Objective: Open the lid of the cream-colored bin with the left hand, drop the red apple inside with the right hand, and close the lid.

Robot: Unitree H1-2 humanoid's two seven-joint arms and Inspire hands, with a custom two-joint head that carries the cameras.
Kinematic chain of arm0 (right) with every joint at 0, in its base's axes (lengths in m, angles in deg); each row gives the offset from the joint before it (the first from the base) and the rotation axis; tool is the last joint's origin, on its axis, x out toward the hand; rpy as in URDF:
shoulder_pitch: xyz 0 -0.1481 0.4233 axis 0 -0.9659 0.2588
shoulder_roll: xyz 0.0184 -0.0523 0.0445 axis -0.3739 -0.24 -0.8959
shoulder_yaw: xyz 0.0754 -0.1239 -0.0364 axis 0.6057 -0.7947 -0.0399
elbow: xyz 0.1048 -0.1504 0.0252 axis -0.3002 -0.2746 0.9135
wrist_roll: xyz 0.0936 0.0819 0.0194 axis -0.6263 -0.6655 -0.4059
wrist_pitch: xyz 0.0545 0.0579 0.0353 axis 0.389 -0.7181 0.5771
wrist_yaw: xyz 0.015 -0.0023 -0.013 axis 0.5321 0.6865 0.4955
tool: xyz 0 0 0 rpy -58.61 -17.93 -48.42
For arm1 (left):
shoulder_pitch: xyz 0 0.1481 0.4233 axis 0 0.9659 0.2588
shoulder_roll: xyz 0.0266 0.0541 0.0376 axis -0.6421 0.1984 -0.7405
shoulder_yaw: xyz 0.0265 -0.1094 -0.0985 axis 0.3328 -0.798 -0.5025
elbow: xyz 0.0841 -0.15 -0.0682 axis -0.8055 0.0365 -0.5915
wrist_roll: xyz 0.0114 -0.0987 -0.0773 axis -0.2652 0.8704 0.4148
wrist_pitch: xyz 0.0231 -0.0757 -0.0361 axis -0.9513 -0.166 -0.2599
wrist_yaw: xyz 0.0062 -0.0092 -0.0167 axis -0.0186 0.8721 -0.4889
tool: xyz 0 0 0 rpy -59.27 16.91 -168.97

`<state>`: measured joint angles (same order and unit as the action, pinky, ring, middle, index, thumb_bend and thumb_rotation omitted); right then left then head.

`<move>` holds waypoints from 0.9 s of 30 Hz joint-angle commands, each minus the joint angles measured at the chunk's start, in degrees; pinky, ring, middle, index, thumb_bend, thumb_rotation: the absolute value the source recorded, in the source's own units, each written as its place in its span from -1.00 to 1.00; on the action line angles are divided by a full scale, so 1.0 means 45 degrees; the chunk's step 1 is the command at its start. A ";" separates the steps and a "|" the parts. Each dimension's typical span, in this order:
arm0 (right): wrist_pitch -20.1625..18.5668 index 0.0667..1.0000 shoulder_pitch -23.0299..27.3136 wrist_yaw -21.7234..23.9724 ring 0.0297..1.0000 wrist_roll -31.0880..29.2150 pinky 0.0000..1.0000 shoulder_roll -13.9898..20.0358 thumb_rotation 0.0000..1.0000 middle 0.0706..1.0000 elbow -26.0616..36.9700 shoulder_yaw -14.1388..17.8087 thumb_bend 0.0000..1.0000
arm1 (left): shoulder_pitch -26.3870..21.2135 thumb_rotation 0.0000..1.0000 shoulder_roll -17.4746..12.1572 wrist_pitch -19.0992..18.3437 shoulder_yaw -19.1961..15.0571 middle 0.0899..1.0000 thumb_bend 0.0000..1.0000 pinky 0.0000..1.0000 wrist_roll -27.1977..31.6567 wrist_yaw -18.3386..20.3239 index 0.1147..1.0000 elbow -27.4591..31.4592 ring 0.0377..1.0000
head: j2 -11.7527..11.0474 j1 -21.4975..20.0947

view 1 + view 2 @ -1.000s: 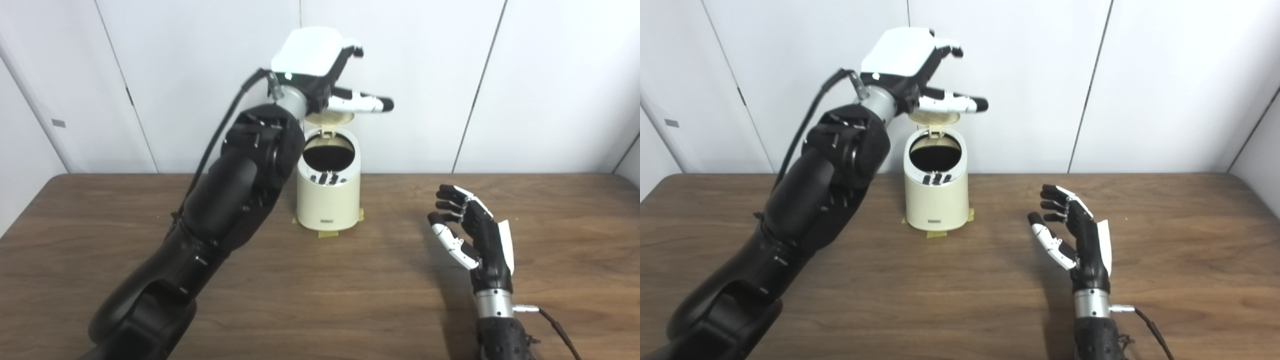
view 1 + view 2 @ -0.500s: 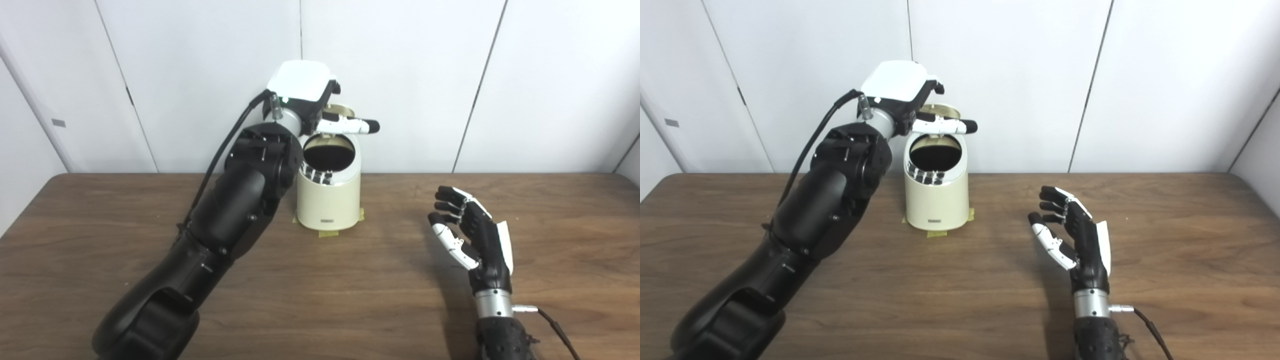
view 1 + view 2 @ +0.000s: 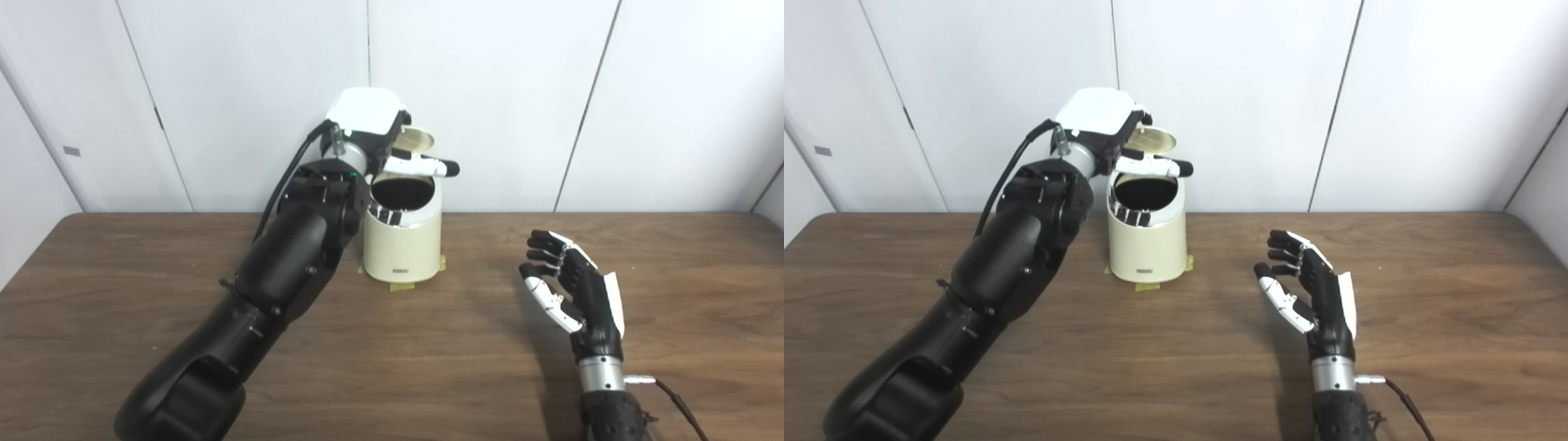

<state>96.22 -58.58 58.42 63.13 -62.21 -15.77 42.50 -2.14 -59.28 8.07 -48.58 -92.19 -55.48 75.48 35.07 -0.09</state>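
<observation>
Across the wooden table (image 3: 122,294), the black left arm (image 3: 269,269) reaches up and back to the cream-colored bin (image 3: 401,251), which stands upright near the far edge on strips of yellow tape (image 3: 401,285). At the top of that arm the left hand (image 3: 373,131) sits over the bin's rear rim, its thumb stretched out across the dark round opening and its fingers spread apart, gripping nothing that can be seen. Behind the hand the lid (image 3: 415,139) is tipped up on its back hinge, its pale underside facing forward. Whether the hand touches the lid cannot be told. Well to the right, the right hand (image 3: 1314,294) hovers above the wood, palm turned leftward, fingers loosely curled and apart, empty.
</observation>
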 commanded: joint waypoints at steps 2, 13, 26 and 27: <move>0.0102 0.37 0.0289 -0.0125 0.37 0.0123 0.21 -0.0146 -0.20 0.39 0.0476 -0.0030 -0.47 | -0.0497 0.96 -0.0144 0.0194 -0.0071 0.81 1.00 1.00 -0.0083 -0.0456 0.62 0.0179 1.00 | 0.0021 -0.0020; 0.0194 0.36 0.0356 -0.0108 0.37 0.0101 0.19 -0.0161 -0.19 0.39 0.0339 -0.0060 -0.46 | 0.0226 0.93 -0.0228 0.0533 0.0254 0.70 0.99 1.00 -0.0371 0.0161 0.56 0.1582 0.97 | 0.0073 -0.0027; 0.0123 0.36 0.0352 -0.0118 0.37 0.0385 0.20 -0.0183 -0.16 0.39 0.0380 -0.0165 -0.46 | 0.1343 0.95 -0.0492 0.1519 0.0707 0.65 1.00 1.00 -0.1404 0.0582 0.59 0.2355 0.94 | 0.0142 -0.0074; 0.0099 0.36 0.0347 -0.0130 0.37 0.0386 0.20 -0.0195 -0.16 0.39 0.0408 -0.0159 -0.45 | 0.1422 0.94 -0.0500 0.1571 0.0731 0.66 1.00 1.00 -0.1506 0.0706 0.60 0.2301 0.95 | 0.0154 -0.0088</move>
<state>95.78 -58.68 58.07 65.13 -62.85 -15.54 41.74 6.43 -61.01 14.67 -45.11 -97.26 -51.67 85.06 35.68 -0.35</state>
